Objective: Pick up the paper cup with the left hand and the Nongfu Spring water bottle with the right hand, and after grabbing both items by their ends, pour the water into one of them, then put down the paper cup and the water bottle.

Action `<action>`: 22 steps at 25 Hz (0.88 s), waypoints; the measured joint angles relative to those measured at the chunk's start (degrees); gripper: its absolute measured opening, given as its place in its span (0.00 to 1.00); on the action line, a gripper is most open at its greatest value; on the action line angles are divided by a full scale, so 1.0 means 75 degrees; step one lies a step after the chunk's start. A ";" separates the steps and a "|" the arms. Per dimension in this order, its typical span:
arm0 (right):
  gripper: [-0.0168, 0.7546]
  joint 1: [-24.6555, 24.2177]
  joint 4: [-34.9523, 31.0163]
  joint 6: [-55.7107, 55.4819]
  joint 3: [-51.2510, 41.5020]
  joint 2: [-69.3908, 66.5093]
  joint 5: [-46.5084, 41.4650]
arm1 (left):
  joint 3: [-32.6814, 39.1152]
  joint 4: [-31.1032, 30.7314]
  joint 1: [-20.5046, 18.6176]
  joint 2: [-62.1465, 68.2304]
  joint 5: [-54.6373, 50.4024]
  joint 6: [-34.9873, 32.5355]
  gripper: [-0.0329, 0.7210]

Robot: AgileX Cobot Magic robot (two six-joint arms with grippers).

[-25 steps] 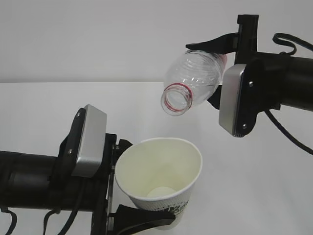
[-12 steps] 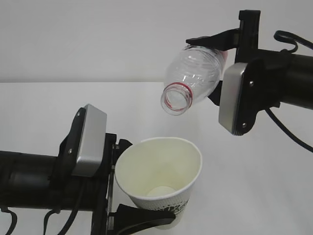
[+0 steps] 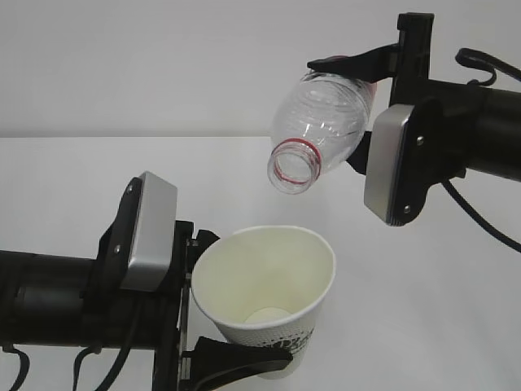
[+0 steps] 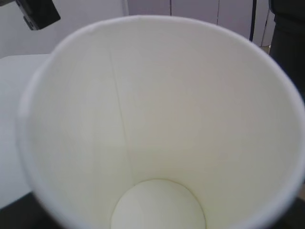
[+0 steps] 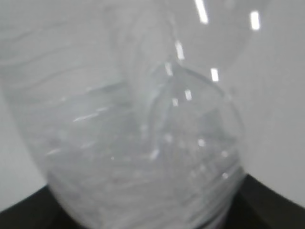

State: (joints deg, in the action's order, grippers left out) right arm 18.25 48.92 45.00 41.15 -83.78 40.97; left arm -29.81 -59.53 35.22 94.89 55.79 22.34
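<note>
Left claw (image 3: 195, 305) clamps paper cup (image 3: 269, 305) near its base, upright. Right claw (image 3: 370, 110) clamps Nongfu Spring water bottle (image 3: 321, 130), tilted mouth-down above cup, not touching, over white bench (image 3: 65, 179).

**Paper, plastic and brushed metal**

The paper cup (image 3: 269, 301) is matt off-white paper with a seam inside. The Nongfu Spring water bottle (image 3: 321, 130) is glossy, ribbed clear plastic. Tool housings look like satin grey metal; the counter (image 3: 65, 179) appears smooth, matt white.
</note>
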 joint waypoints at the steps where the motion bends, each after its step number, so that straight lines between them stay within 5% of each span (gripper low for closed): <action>1: 0.65 0.0000 0.0000 0.0000 0.0000 0.0000 0.0034 | 0.0000 0.0000 0.0000 0.0000 0.0000 0.0000 0.80; 22: 0.65 0.0000 -0.0061 0.0115 0.0123 0.0000 0.0196 | 0.0000 0.0011 0.0000 0.0000 -0.0016 0.0000 0.80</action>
State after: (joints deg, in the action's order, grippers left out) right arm 18.25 48.46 45.86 42.07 -83.78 42.44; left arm -29.81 -59.45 35.22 94.89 55.67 22.34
